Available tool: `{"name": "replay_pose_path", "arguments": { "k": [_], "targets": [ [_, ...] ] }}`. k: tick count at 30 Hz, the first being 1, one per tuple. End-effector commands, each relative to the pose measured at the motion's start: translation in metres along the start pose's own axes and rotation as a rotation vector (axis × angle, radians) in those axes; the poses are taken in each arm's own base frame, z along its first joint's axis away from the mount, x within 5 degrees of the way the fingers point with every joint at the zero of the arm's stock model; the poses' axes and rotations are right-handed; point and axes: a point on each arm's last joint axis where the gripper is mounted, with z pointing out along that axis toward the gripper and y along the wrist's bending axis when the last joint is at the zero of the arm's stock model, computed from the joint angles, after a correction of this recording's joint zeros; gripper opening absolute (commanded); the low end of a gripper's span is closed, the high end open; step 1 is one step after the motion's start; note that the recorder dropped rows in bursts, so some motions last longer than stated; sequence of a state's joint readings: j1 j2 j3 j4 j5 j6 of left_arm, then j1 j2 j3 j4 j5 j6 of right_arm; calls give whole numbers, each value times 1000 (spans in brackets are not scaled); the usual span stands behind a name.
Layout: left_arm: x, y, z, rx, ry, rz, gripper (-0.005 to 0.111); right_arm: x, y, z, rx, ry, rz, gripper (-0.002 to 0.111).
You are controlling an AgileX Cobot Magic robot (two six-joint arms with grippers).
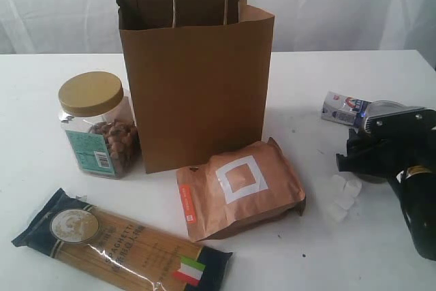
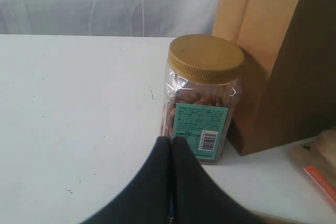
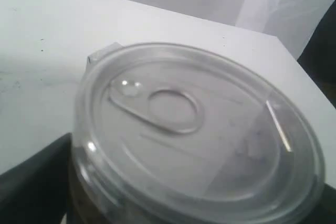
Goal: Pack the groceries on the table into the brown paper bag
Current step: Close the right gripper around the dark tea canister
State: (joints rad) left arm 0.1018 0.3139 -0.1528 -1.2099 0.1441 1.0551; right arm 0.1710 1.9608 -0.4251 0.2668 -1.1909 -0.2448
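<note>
On the table sit one bag, one pouch, one spaghetti packet.

One brown paper bag; two jars, one tan-lidded nut jar and one silver-lidded jar; one spaghetti packet; one copper pouch; one small white-blue carton; about four white marshmallows.

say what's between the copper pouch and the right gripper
a few white marshmallows lie between the pouch and the right gripper, nearer the gripper; the exterior view shows it
</note>
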Motion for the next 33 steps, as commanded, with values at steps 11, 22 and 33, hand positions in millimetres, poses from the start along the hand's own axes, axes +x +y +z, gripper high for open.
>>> {"name": "replay_pose_path", "arguments": {
  "k": [11,22,33],
  "targets": [
    [1,-1,-1,15,-2,-11,0,7,3,3,-24,1,1,11],
    [1,-1,-1,15,-2,-11,0,-9,2,0,-43,-63,5,0],
    [1,-1,-1,15,-2,-11,0,-5,4,0,-65,-22,-2,0]
  ]
}}
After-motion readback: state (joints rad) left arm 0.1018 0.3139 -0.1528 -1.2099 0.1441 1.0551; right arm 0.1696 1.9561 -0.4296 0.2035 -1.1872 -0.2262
